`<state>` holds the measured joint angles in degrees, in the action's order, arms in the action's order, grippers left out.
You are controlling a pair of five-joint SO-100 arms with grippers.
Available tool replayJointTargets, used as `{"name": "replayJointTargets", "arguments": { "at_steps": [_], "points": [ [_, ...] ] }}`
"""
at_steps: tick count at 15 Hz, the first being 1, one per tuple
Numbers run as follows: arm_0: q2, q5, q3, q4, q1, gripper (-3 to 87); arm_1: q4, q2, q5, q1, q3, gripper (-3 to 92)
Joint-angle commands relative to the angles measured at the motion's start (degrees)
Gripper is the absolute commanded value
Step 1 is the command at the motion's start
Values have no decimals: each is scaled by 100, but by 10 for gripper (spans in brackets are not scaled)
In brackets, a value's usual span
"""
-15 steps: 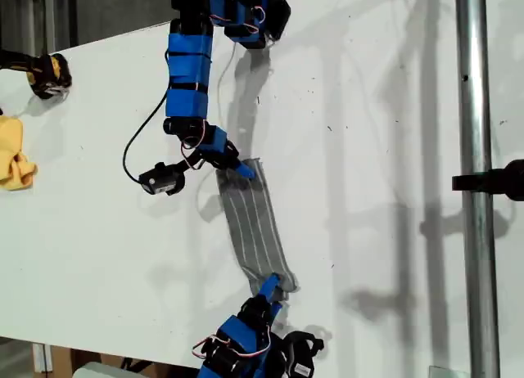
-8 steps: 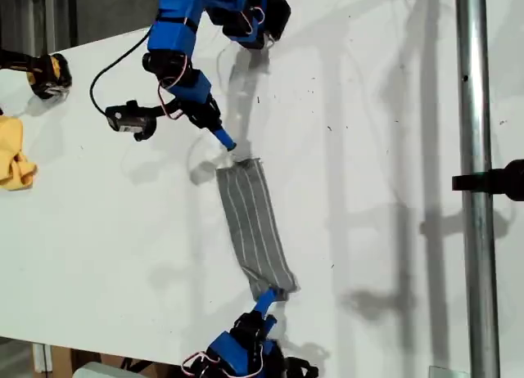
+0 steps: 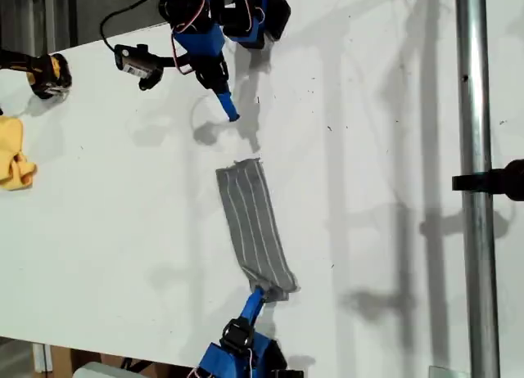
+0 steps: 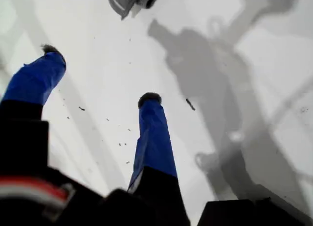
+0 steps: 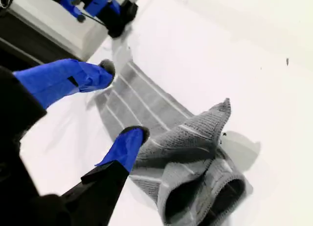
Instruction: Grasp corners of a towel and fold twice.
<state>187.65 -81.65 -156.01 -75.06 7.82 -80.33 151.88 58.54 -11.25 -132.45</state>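
Now that both jaws have let go, our first gripper [image 3: 232,114] hangs open, lifted farther from the grey white-striped fabric towel [image 3: 253,227]. Our second gripper [image 3: 256,297] is partly open at its bunched near end, pulled back. Folded narrow, it lies mid-table [image 3: 106,206].

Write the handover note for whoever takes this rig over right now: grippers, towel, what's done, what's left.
My first gripper: open, empty, above bare table, clear of the cloth.
My second gripper: partly open, at the bunched near end, holding nothing.
The grey white-striped fabric towel: a narrow folded strip mid-table, far end flat, near end rumpled and curled.
Done: folded into a strip, both ends let go.
Left: probably tidy the near end and, if needed, fold once more.
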Motion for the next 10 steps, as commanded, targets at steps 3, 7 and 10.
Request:
{"name": "replayJointTargets", "arguments": {
  "at_steps": [3, 7, 10],
  "points": [
    [1169, 844, -659, 149, -325, 206, 290, 1485, 545, 220, -1248, 335],
    [1178, 1389, -756, 677, -492, 159, 1345, 677, 431, 123, -1477, 342],
    [1178, 1415, -765, 809, -492, 159, 2654, -2241, -149, -123, -387, 351]
  ]
}}
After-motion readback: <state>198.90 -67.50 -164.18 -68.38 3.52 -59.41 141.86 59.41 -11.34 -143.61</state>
